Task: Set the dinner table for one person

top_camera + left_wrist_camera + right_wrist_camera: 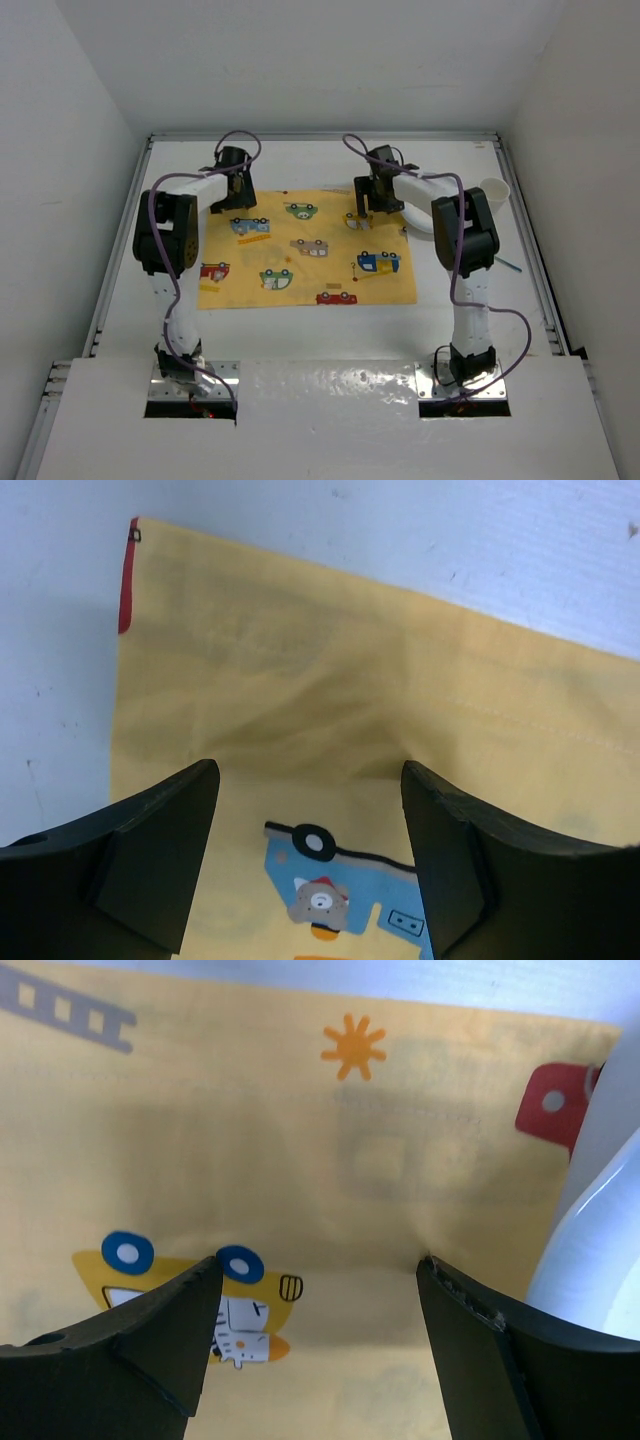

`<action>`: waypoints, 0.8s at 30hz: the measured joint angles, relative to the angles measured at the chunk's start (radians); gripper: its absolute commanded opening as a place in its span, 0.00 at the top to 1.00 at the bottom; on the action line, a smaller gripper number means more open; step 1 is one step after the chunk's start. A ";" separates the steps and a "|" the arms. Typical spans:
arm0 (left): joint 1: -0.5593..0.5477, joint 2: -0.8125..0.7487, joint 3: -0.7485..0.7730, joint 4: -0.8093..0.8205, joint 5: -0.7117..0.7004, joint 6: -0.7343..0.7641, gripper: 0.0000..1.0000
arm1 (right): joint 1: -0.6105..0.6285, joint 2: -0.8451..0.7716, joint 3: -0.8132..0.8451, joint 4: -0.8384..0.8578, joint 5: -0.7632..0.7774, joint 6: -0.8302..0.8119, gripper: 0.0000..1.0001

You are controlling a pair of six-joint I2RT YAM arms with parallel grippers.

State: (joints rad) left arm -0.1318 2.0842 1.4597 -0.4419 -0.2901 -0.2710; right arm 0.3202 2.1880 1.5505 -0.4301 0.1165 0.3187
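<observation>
Dinner table [300,330]: white top, grey rails on the edges, both arm bases bolted at its near edge. It runs beneath and all around both grippers.

Yellow placemat [310,250] with cartoon cars lies flat on the table, stretching from below the two grippers back toward the bases.

Left gripper [228,203]: over the mat's far left corner.
- Wrist view: fingers [160,850] spread wide, with only cloth [300,660] in the gap [310,780].
- Blue car print [340,885] sits between the fingers, on the near side.
- Red tab [125,580] on the mat's edge is ahead and to the left of the gripper, with bare table [400,530] beyond it.
- Whether the fingertips touch the cloth: cannot tell.

Right gripper [365,212]: over the mat's far right part.
- Wrist view: fingers [150,1340] spread wide, grasping nothing, mat [250,1140] showing in the gap [320,1265].
- Yellow car print [190,1280] lies at the left fingertip; orange sun print [354,1048] is ahead.
- White glossy dish [600,1210] is just beside the right finger, on the mat's right edge; from above it is partly hidden under the arm [420,222].
- Contact with the cloth: cannot tell.

Thin dark item [508,266] lies on the table to the right of the right gripper and nearer the bases; too small to name.

White cup [495,192] stands on the table well to the right of the right gripper, off the mat.
</observation>
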 measured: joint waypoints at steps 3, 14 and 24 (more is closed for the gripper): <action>0.003 0.024 0.034 0.001 0.001 0.000 0.28 | -0.004 0.025 0.041 -0.011 0.004 0.000 0.22; 0.008 0.098 0.146 -0.014 0.014 0.005 0.28 | -0.007 0.121 0.203 -0.073 0.008 0.000 0.20; 0.030 0.176 0.271 -0.035 0.040 0.016 0.28 | -0.014 0.177 0.300 -0.108 0.011 0.000 0.19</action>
State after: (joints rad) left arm -0.1017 2.2604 1.7309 -0.4774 -0.2504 -0.2554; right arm 0.3065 2.3650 1.8503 -0.5377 0.1272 0.3191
